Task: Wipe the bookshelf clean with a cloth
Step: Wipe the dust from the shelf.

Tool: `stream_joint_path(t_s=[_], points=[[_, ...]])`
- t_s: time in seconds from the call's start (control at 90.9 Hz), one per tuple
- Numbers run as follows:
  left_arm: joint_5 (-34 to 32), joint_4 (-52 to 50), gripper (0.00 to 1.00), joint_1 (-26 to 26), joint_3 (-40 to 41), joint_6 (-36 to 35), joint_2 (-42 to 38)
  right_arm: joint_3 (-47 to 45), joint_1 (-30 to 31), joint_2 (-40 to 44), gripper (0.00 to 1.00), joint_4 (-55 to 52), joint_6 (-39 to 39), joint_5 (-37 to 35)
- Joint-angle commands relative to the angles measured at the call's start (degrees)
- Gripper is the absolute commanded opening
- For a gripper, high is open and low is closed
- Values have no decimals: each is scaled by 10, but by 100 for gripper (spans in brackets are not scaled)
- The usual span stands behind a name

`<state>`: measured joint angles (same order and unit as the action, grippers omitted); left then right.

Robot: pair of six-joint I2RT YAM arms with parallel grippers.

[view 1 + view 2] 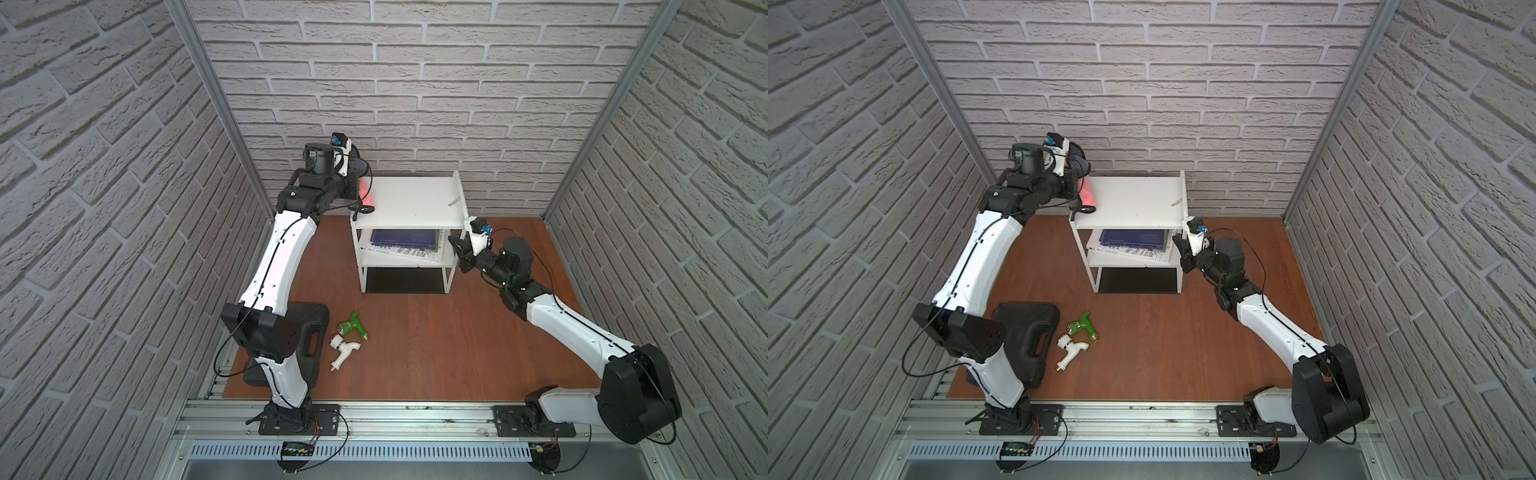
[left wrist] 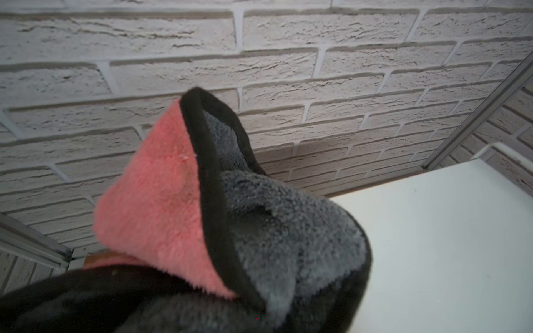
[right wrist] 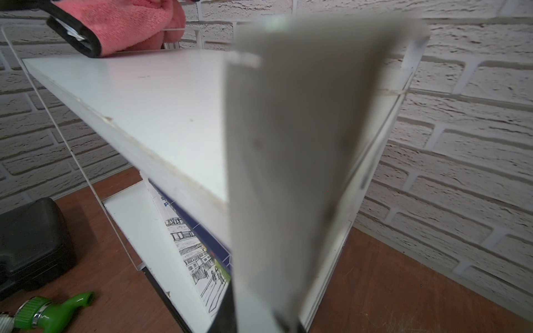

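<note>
We see the bookshelf standing at the 12 o'clock end of the brown table, close to the brick back wall. The cloth lies against the 9 o'clock edge of its top board, touching it, pink side up in both top views. In the left wrist view it bunches up grey and pink with dark edging.

The left gripper is clamped tight on the cloth. Its fingers are buried in the folds, so we cannot make them out.

The right gripper comes in from 3 o'clock at the level of the middle tier. Its jaws are pinched onto the shelf's thin white side panel, which fills the right wrist view as a blur.

Books lie flat on the middle tier. Toward 7 o'clock on the table we find a black case, partly under the left arm. Just beside the case, at its 3 o'clock, lie a green nozzle and a white nozzle, well apart from the shelf
</note>
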<state>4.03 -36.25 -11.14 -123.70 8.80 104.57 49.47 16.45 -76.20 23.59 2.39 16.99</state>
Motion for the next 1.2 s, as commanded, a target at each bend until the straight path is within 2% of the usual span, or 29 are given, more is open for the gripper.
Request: stream_joint_path(t_s=[0.0,0.198,0.363,0.495,0.572,0.649,0.77,0.869,0.913,0.968,1.078,1.144,1.188], points=[[-44,-4,0,-58,-53,-59,25,-13,-7,10,14,-21,12,-14],[-145,-67,0,-107,-125,-98,99,-13,-7,10,14,-21,13,-14],[-283,-72,0,-104,-138,-116,122,-12,-7,12,14,-29,19,-16],[-335,-95,0,-92,-165,-113,136,-13,-7,9,14,-30,16,-29],[-341,-125,0,-108,-178,-108,137,-14,-7,6,14,-29,12,-33],[-314,-122,0,-144,-156,-105,118,-16,-7,3,14,-26,10,-32],[-242,-90,0,-194,-115,-97,102,-16,-7,-4,14,-20,2,-32],[-150,-99,0,-213,-120,-65,116,-17,-7,-7,15,-12,-10,-27],[-129,-96,0,-216,-114,-57,118,-17,-8,-7,14,-10,-13,-23],[-169,-98,0,-217,-110,-59,123,-16,-7,-6,14,-10,-13,-20],[-325,-118,0,-203,-93,-64,123,-16,-7,-2,14,-11,-13,-20],[-354,-135,0,-195,-76,-38,105,-19,-7,0,15,-11,-12,-21],[-345,-117,0,-199,-47,-21,83,-21,-7,-1,15,-9,-14,-22]])
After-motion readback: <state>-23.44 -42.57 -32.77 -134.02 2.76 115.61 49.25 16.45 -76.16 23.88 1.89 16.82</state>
